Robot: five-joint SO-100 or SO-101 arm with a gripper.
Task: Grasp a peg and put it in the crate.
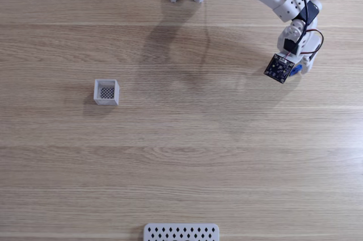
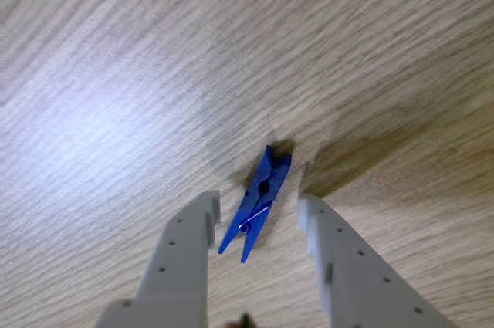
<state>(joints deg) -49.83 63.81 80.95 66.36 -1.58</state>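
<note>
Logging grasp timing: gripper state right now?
Gripper: open, fingers either side of the peg on the table, not clamped yet.

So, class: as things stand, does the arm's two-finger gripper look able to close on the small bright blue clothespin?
Probably yes: the open gripper straddles the blue clothespin on the bare wooden table, with nothing between the grey fingers and it.

A slim bright blue peg (image 2: 258, 204) is lying flat on the wooden desk (image 1: 198, 156), angled diagonally in the other view. A small white square crate (image 1: 106, 92) with a dark mesh floor is sitting upright, well apart, in the fixed view.
</note>
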